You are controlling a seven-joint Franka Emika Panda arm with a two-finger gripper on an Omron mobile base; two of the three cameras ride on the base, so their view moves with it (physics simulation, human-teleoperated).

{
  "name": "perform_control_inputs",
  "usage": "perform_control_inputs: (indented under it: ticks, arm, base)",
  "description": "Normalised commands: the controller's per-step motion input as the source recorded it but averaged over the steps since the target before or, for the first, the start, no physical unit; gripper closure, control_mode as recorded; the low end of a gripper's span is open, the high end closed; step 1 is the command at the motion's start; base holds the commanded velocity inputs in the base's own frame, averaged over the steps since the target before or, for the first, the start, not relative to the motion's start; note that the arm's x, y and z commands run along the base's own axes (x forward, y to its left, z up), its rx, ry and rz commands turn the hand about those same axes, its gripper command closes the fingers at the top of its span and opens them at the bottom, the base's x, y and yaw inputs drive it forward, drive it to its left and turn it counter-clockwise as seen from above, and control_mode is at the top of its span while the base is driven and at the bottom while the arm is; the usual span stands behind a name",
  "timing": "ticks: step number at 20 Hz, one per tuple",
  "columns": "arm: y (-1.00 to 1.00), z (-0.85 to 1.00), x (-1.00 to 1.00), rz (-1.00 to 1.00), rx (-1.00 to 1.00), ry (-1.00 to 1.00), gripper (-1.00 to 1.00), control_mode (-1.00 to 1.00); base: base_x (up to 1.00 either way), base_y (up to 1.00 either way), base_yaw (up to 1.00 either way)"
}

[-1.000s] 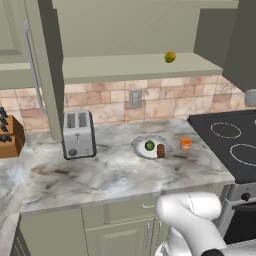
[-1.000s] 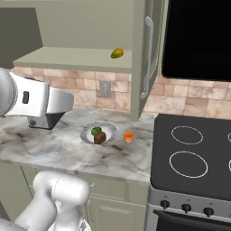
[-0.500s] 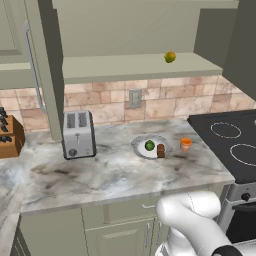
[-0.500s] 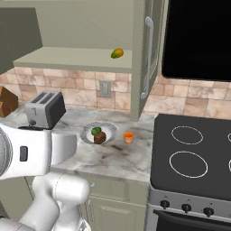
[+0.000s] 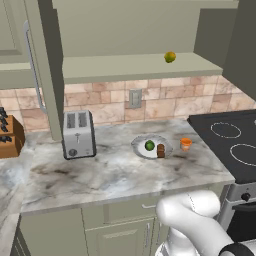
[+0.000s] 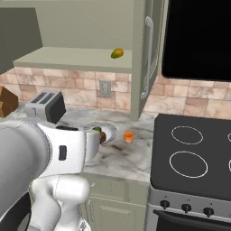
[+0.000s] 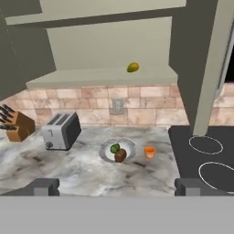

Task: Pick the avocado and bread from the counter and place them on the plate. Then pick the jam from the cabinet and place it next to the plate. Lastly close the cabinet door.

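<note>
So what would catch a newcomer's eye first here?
Probably the round pale speckled-rim plate on the grey-veined marble counter, carrying a small dark green avocado and a reddish-brown bread chunk, with the squat orange jam jar right beside it. Then the olive-grey cabinet doors standing open, a yellow-green fruit on the shelf.

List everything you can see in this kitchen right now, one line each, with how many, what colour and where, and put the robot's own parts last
plate: one, pale grey-white, on the counter between toaster and stove
avocado: one, dark green, on the plate
bread: one, reddish-brown, on the plate beside the avocado
jam: one, orange jar, on the counter right of the plate
round fruit: one, yellow-green, on the open cabinet's shelf
cabinet door: two, olive-grey, both swung open
toaster: one, silver, counter left of the plate
knife block: one, brown, far left of the counter
wall outlet: one, grey, on the tile backsplash
stove: one, black cooktop, right of the counter
gripper: one, dark fingertips, open, holding nothing
</note>
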Motion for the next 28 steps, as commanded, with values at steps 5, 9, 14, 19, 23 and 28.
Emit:
perform_control_inputs:
  ticks: [5,9,14,19,23,28]
  arm:
    - [-0.26,-0.03,0.22,0.1,0.02,-0.03,-1.0,-1.0]
    - [-0.35,-0.05,0.08,0.12,0.03,-0.12,-1.0,-1.0]
    - [-0.43,0.0,0.1,0.13,0.09,-0.14,-1.0,-1.0]
    - [-0.43,0.0,0.15,0.15,0.14,-0.07,-1.0,-1.0]
    - [-0.31,0.0,0.26,0.14,0.12,-0.04,-1.0,-1.0]
    - [-0.07,0.0,0.54,0.1,0.04,-0.02,-1.0,-1.0]
  base:
    - [0.0,0.0,0.0]
    - [0.0,0.0,0.0]
    - [0.0,0.0,0.0]
    - [0.0,0.0,0.0]
    - [0.0,0.0,0.0]
    - [0.0,0.0,0.0]
